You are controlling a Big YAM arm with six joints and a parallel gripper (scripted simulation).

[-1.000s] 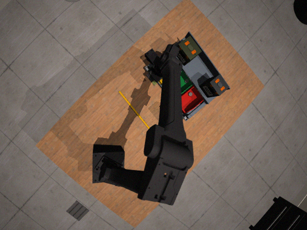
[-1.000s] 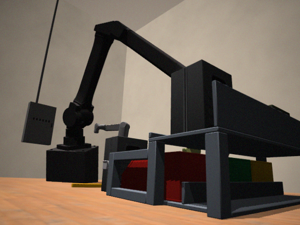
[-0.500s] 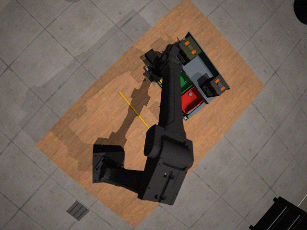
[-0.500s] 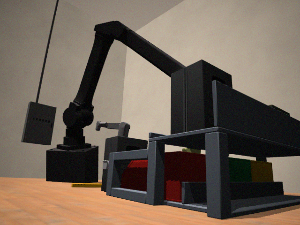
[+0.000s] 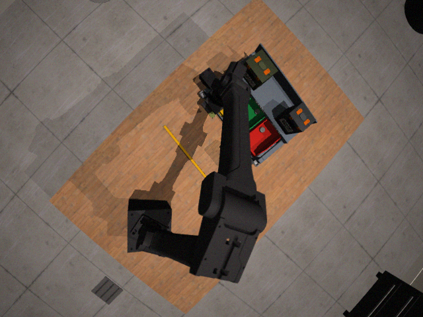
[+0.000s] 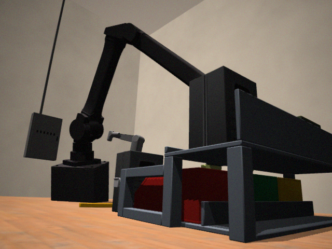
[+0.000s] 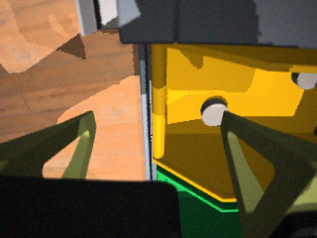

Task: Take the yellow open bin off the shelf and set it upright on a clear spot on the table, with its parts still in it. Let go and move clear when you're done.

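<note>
1. Nearest the wrist camera, the gripper [image 7: 156, 144] stands wide open with nothing between its olive fingers.
2. One finger hangs over the table [image 7: 45, 94]; the other reaches over the yellow bin [image 7: 198, 94], so the bin's side wall lies between them.
3. Inside the bin lie two grey round parts [image 7: 214, 111].
4. Just beside the yellow bin sits a green bin [image 7: 198, 215], and past that a red bin [image 5: 263, 138].
5. All three bins sit in the shelf [image 6: 238, 193], on its lower level.
6. Farther off, a yellow strip [image 5: 184, 151] lies on the table.
</note>
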